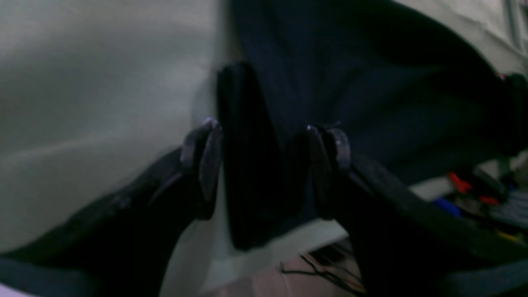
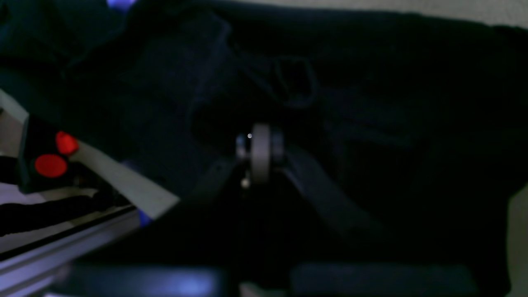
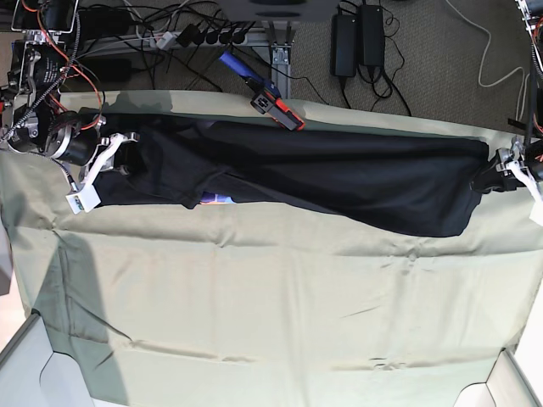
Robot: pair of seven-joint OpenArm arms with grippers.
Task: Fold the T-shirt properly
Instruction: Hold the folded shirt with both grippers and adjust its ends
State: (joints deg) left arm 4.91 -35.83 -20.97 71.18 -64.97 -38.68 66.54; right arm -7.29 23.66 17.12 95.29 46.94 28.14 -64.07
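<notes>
The black T-shirt (image 3: pixel 339 182) lies stretched in a long band across the far part of the table, and a bit of coloured print (image 3: pixel 219 200) peeks out at its lower left. My right gripper (image 3: pixel 125 146) sits at the shirt's left end. In the right wrist view its fingers (image 2: pixel 260 152) are pressed together, shut on the dark T-shirt (image 2: pixel 371 103). My left gripper (image 3: pixel 496 174) is at the shirt's right end. Seen from the left wrist, that gripper (image 1: pixel 268 126) stands open, with an upright fold of the T-shirt (image 1: pixel 371 103) between its fingers.
A pale green table cloth (image 3: pixel 271 314) covers the table. A red and black clamp (image 3: pixel 276 106) sits on the far edge just behind the shirt. Cables and power bricks (image 3: pixel 356 38) lie on the floor beyond. White corner pieces (image 3: pixel 34 365) stand at the front corners.
</notes>
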